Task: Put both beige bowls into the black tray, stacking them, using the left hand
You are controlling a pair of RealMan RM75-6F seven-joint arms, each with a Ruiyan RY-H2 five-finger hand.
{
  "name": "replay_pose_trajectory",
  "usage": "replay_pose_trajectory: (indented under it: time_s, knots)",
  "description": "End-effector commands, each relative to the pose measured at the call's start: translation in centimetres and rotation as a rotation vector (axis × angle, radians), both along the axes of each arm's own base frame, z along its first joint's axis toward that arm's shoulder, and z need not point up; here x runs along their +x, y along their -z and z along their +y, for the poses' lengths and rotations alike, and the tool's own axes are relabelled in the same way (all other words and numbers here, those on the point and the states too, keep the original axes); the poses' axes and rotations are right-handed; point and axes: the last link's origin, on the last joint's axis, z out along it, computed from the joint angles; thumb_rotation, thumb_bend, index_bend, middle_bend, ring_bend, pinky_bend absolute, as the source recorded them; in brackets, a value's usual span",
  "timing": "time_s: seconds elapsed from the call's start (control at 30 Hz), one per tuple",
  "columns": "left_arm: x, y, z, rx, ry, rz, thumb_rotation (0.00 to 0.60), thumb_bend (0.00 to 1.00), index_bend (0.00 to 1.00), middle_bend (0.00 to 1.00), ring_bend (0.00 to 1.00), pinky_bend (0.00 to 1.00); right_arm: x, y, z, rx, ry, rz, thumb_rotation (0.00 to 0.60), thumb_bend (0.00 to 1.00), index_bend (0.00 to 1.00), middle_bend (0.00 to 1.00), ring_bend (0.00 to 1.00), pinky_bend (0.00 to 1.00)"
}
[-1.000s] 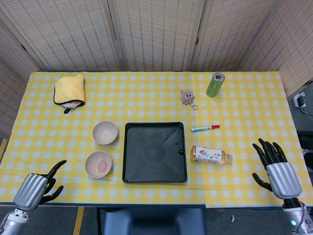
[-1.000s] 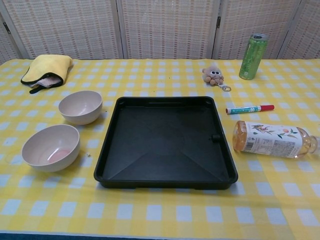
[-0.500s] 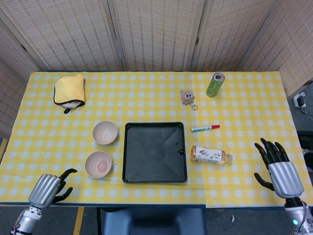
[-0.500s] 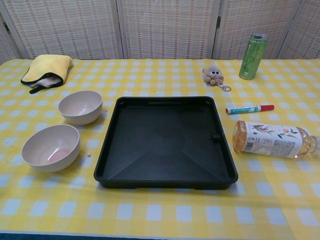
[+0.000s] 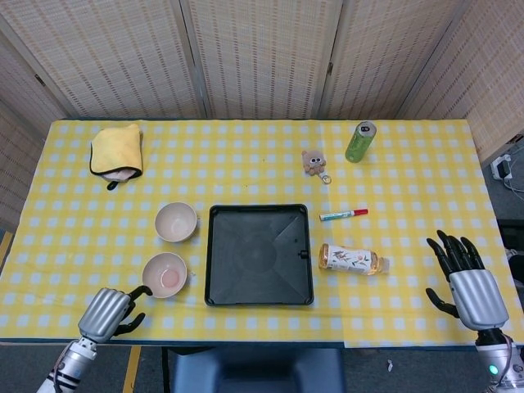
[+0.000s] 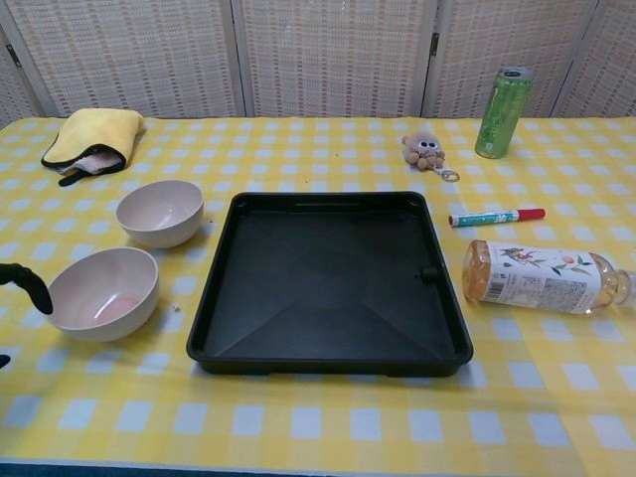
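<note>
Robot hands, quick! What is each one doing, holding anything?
Left hand: open, holds nothing, beside the near beige bowl.
Right hand: open, fingers spread, holds nothing.

Tray [image 5: 259, 255] mid-table, near front edge. Two bowls left of it: one [image 5: 176, 221] behind, one [image 5: 164, 274] in front. Left hand [image 5: 108, 314] just front-left of the front bowl. Bottle [image 5: 352, 259] lying right of tray, marker [image 5: 343, 214] behind it. Toy [image 5: 313, 161] and can [image 5: 360, 142] farther back. Cloth [image 5: 116, 150] back left. Right hand [image 5: 468, 288] front right.
</note>
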Motion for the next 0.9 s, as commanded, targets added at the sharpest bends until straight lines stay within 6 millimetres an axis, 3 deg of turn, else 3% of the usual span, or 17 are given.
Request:
replay_pose_trajectory:
  time_s: [0.03, 0.43, 0.9]
  knots:
    - [0.7, 1.2, 0.5, -0.028, 0.003, 0.006, 0.600, 0.38, 0.39, 1.00, 0.97, 1.00, 0.0, -0.1, 0.0, -0.002, -0.001, -0.001, 0.600, 0.31, 0.00, 0.00, 0.00, 0.00]
    - [1.5, 2.5, 2.1, 0.004, 0.026, -0.010, 0.600, 0.38, 0.40, 1.00, 0.98, 1.00, -0.1, -0.2, 0.0, 0.002, 0.007, -0.008, 0.600, 0.31, 0.00, 0.00, 0.00, 0.00]
    - [1.3, 3.9, 3.7, 0.000, 0.025, -0.005, 0.600, 0.41, 0.58, 1.00, 0.99, 1.00, -0.4, -0.4, -0.3, 0.002, 0.026, -0.006, 0.600, 0.31, 0.00, 0.00, 0.00, 0.00]
